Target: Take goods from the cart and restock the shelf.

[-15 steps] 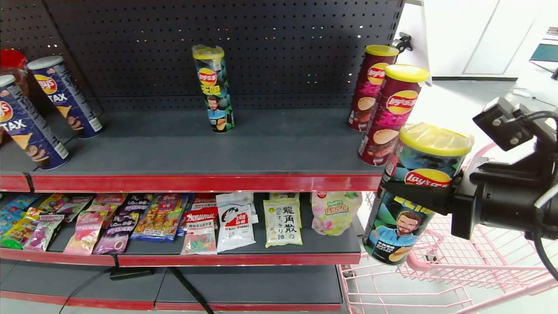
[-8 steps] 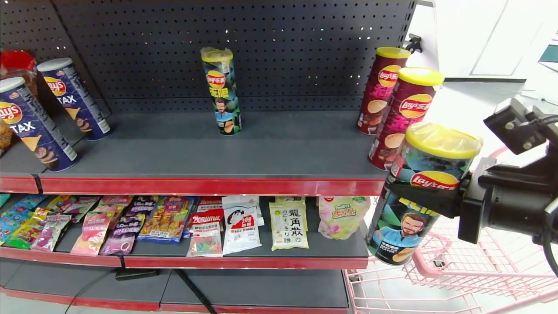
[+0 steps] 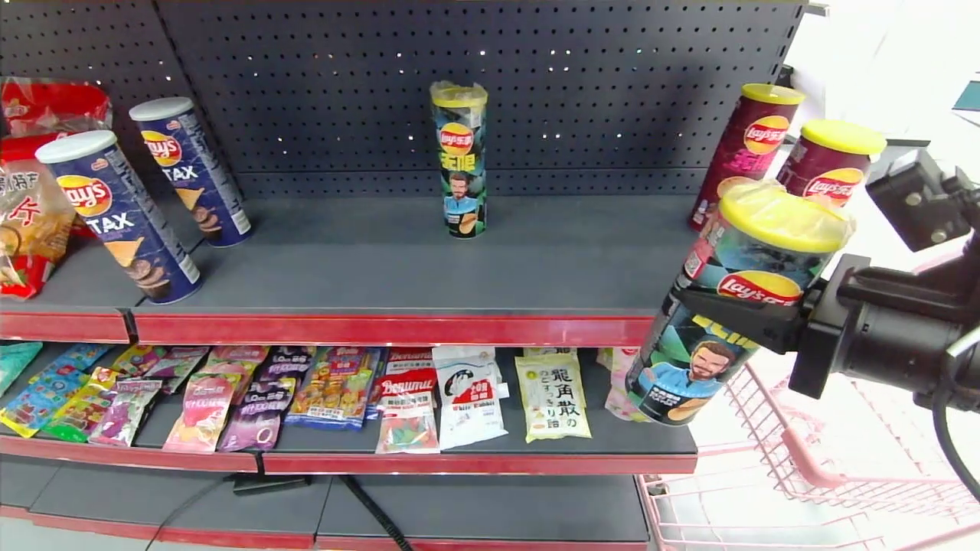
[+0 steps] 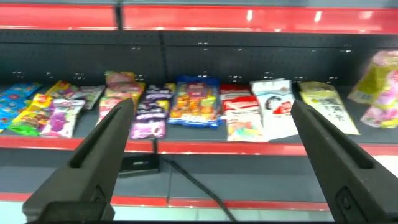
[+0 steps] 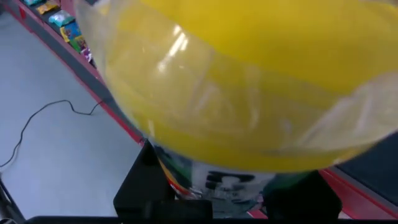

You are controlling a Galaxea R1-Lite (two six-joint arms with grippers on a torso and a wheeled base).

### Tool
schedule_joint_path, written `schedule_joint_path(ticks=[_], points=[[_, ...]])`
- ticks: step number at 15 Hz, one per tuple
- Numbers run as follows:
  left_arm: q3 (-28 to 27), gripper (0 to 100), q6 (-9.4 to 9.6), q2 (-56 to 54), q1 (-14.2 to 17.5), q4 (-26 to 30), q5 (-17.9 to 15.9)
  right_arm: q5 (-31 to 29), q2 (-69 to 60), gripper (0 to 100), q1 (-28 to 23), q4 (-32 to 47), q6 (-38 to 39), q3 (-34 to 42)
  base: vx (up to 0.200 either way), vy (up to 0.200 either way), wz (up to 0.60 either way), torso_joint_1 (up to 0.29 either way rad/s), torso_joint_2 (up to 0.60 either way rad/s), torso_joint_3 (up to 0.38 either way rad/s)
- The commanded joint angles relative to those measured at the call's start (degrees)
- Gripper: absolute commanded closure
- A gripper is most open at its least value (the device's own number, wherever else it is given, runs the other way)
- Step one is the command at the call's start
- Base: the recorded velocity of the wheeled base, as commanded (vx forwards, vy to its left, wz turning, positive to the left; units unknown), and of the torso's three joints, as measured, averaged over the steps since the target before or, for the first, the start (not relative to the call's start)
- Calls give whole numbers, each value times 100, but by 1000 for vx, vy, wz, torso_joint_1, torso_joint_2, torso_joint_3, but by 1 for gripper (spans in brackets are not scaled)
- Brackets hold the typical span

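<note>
Just beyond can [image 3: 693, 363]: 2 maroon cans [image 3: 754, 145].

Blue chip cans: we count two, front blue can [image 3: 115, 214] and rear blue can [image 3: 187, 180], near the left end of the upper shelf [image 3: 536, 268].
Maroon chip cans: two, rear maroon can [image 3: 754, 145] and front maroon can [image 3: 834, 164], at its right end.
Teal chip cans: two, shelved teal can [image 3: 459, 168] at the back edge, carried teal can [image 3: 689, 367] beyond the right end.
Large bags [image 3: 31, 214], left end: we make out two.
Snack packets [image 3: 333, 386], lower shelf [image 3: 475, 463]: at least a dozen; overlaps defeat our exact count.
Pink cart [image 3: 811, 468]: one.
</note>
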Motion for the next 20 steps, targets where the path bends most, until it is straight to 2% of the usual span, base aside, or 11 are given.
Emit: schedule_joint_path(ticks=[1, 9, 14, 20], points=[[0, 0, -2, 5, 2, -1, 4, 91, -3, 100, -25, -17, 2, 9, 0, 200, 0, 12, 2, 2], [0, 0, -2, 5, 2, -1, 4, 126, -258, 100, -78, -8, -6, 18, 0, 200, 0, 0, 1, 1], [0, 0, -2, 5, 2, -1, 4, 126, -345, 100, -78, 1, -6, 35, 0, 0, 0, 0, 0, 0], [0, 0, -2, 5, 2, -1, 4, 135, -539, 100, -43, 1, -24, 343, 200, 0, 0, 3, 1, 6]])
